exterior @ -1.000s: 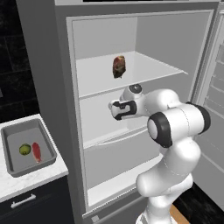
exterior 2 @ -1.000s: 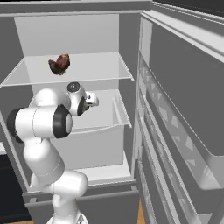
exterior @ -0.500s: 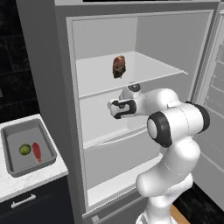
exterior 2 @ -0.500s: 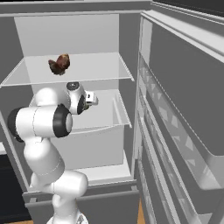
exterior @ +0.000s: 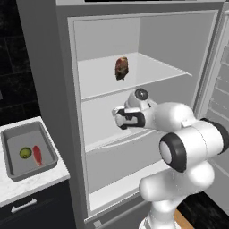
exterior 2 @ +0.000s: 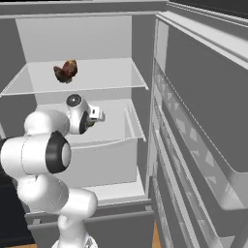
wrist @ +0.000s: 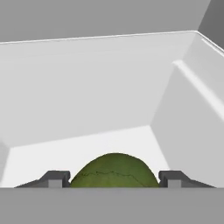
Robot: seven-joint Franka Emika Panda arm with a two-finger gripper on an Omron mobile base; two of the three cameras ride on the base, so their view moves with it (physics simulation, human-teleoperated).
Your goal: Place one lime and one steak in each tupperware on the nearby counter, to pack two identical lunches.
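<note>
A rendered home kitchen, seen at an open fridge.

An open grey refrigerator (exterior: pixel 134 112) with white shelves fills the centre of the left base view, its door (exterior 2: pixel 203 121) with moulded racks at the right of the right base view. At lower left, a white marbled counter (exterior: pixel 40 181) holds a grey tupperware (exterior: pixel 10 154), over a black cabinet front (exterior: pixel 36 210) with a silver bar handle (exterior: pixel 23 205).

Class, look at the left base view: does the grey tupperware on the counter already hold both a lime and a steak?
Yes. The tupperware on the counter holds a green lime with a red steak beside it.
</note>
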